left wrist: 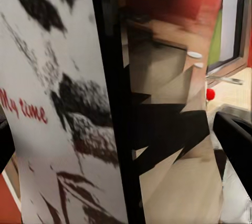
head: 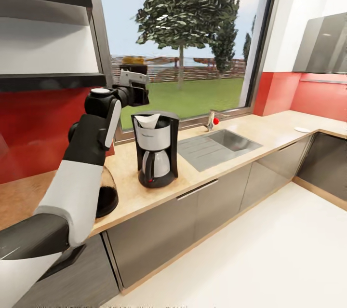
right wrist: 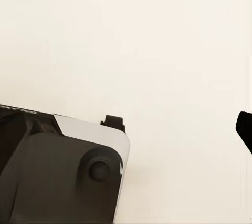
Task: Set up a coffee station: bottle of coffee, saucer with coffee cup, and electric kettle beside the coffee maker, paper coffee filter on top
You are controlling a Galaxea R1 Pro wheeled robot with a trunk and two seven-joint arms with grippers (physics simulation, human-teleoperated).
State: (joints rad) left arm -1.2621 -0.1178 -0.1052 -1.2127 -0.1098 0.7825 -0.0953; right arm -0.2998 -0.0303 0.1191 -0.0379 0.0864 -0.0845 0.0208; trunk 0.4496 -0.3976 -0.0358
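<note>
My left gripper [head: 133,80] is raised in front of the window, above and behind the coffee maker [head: 155,150], and is shut on the bottle of coffee [head: 133,63]. The bottle's white-and-black label [left wrist: 52,103] fills the left wrist view up close. A white paper coffee filter [head: 147,120] sits in the coffee maker's top. The electric kettle [head: 107,196] stands on the kitchen countertop [head: 130,192] left of the coffee maker, half hidden by my left arm. The saucer [head: 302,129] lies far off on the counter's right wing. The coffee cup is out of view. One dark fingertip [right wrist: 244,129] of my right gripper hangs over pale floor.
A steel sink [head: 219,146] with a red-knobbed tap [head: 212,120] lies right of the coffee maker. Two dark kitchen shelves [head: 48,80] hang on the wall at upper left. A grey hood [head: 322,45] hangs at upper right. Part of my base [right wrist: 58,171] shows above white floor [head: 270,260].
</note>
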